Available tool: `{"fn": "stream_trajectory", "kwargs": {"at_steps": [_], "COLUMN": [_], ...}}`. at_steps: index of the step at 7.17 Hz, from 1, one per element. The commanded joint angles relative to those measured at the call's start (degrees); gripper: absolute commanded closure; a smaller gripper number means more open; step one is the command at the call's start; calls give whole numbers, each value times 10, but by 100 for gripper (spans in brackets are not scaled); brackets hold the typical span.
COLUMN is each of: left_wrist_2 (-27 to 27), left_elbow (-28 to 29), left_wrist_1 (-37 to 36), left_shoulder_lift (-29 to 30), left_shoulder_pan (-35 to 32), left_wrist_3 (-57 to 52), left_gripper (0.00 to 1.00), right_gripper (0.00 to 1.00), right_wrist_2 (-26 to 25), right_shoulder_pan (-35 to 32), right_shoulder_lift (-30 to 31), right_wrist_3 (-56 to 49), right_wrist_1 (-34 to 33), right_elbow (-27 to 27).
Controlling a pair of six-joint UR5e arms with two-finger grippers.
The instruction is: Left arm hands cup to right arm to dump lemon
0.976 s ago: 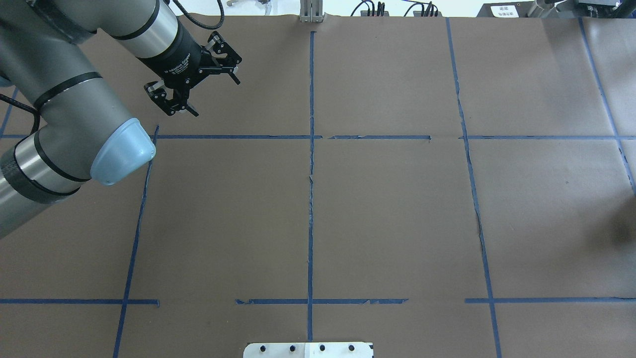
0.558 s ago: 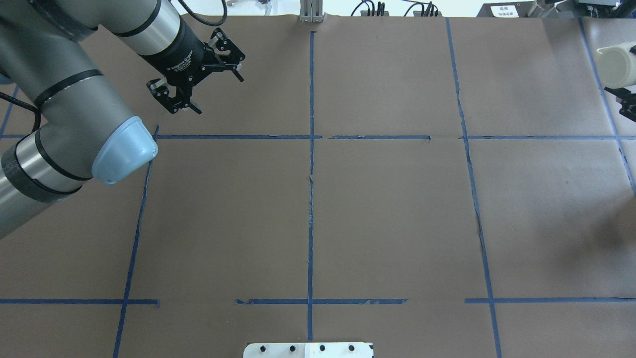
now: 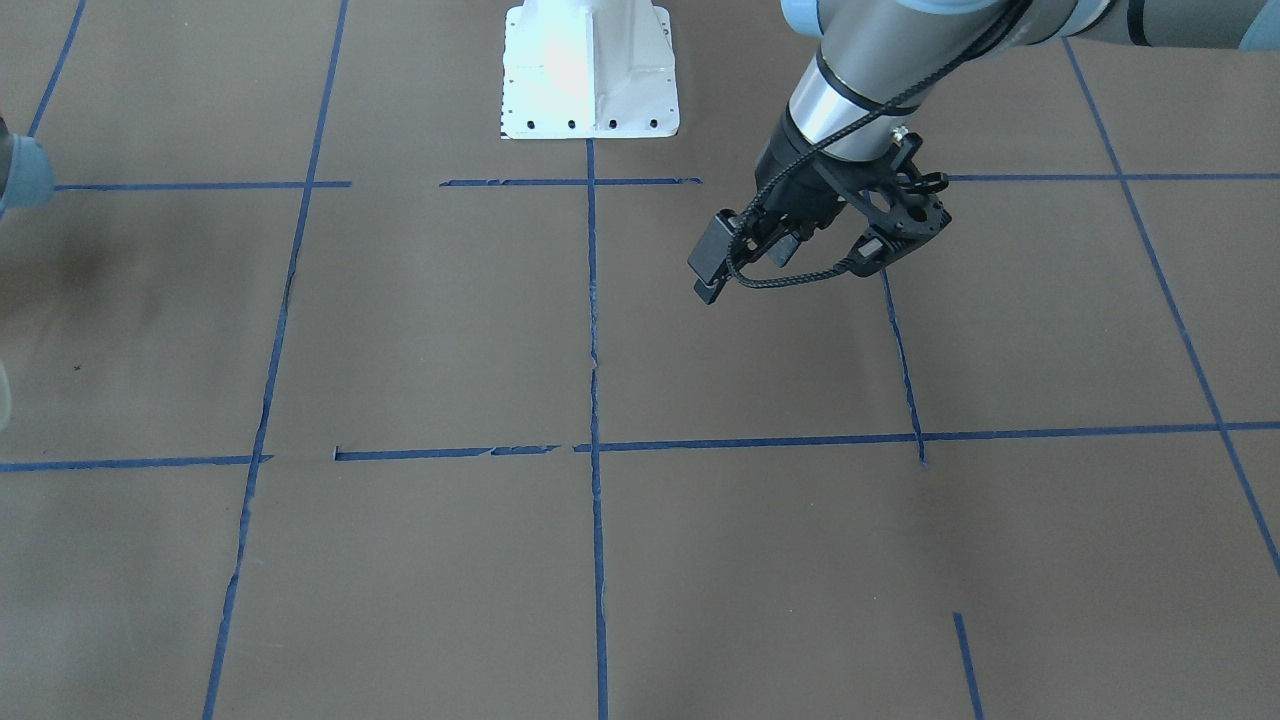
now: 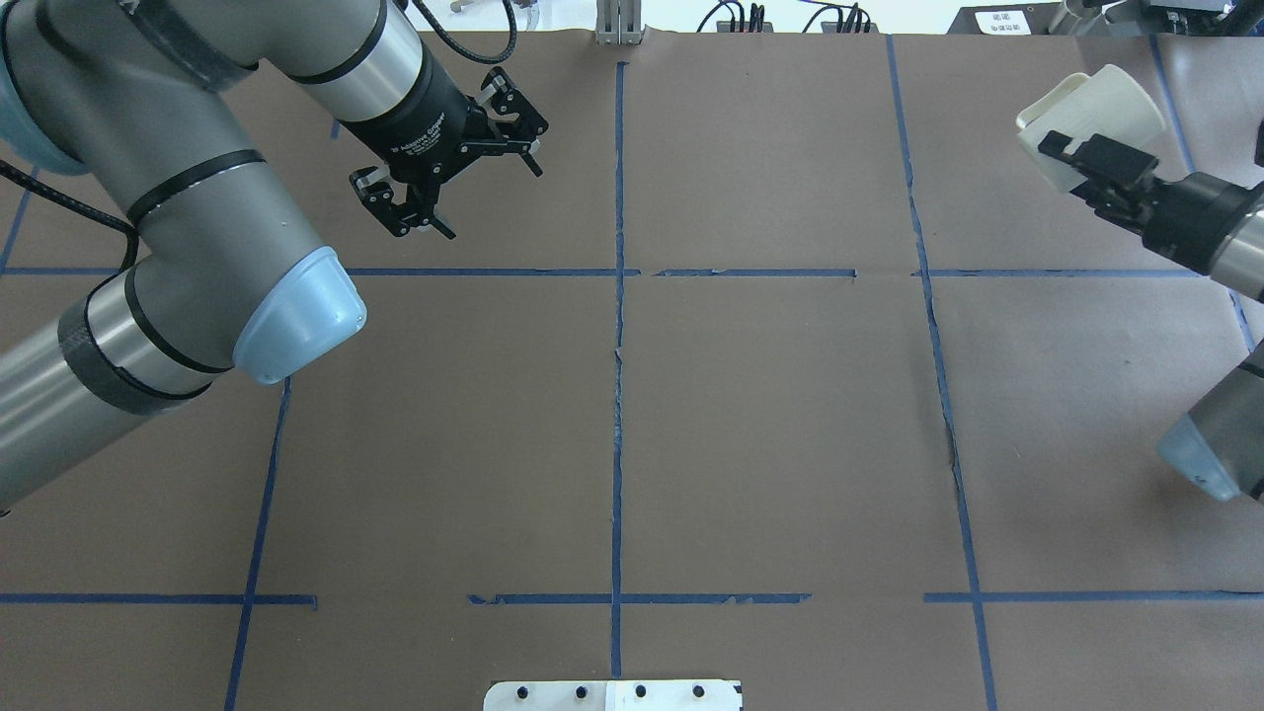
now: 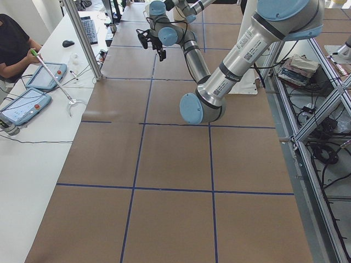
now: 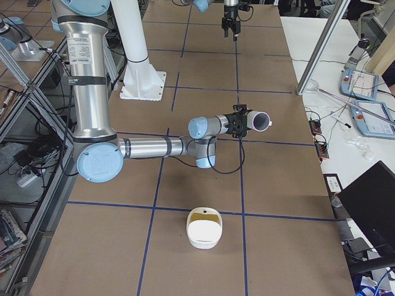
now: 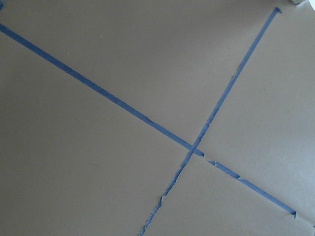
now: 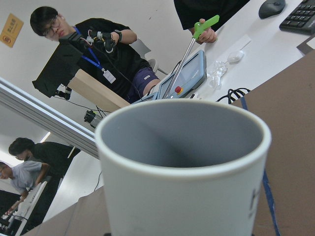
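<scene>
The white mug with a grey inside [image 4: 1106,104] is tipped on its side in the air. Its long axis is near level and its mouth faces away from the robot, toward the operators' desk. It hangs over the far right part of the brown paper surface with blue tape lines [image 4: 770,415]. The right arm's black two-finger end effector [image 4: 1074,153] pinches it. Dark lettering on the mug's wall is cut off and unreadable. The left arm's black open-frame end effector [image 4: 490,200], marked "Adaptive Gripper" in white, hangs spread, holding nothing.
</scene>
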State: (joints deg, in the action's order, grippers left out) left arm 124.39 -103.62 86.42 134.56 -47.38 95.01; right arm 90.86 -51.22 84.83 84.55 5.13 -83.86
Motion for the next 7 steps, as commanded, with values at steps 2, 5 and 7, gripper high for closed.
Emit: {"fn": "stream_trajectory", "kwargs": {"at_steps": [2,5,7], "left_wrist_2": [-1,0,0], "left_elbow": [58,85,87], "left_wrist_1": [-2,-4,-38], "left_shoulder_lift": [70,111,125], "left_shoulder_pan": [15,16,18], "left_wrist_3": [0,-8,-47], "left_gripper": [0,0,0], "right_gripper": [89,93,93], "right_wrist_2": [-222,-384,-429], "right_shoulder_pan": [158,291,343], "right_shoulder_lift": [-141,-188,-196], "right_wrist_3": [-184,-265,-301], "right_wrist_1": [-198,-412,-432], "right_elbow": [-11,-94,-93]}}
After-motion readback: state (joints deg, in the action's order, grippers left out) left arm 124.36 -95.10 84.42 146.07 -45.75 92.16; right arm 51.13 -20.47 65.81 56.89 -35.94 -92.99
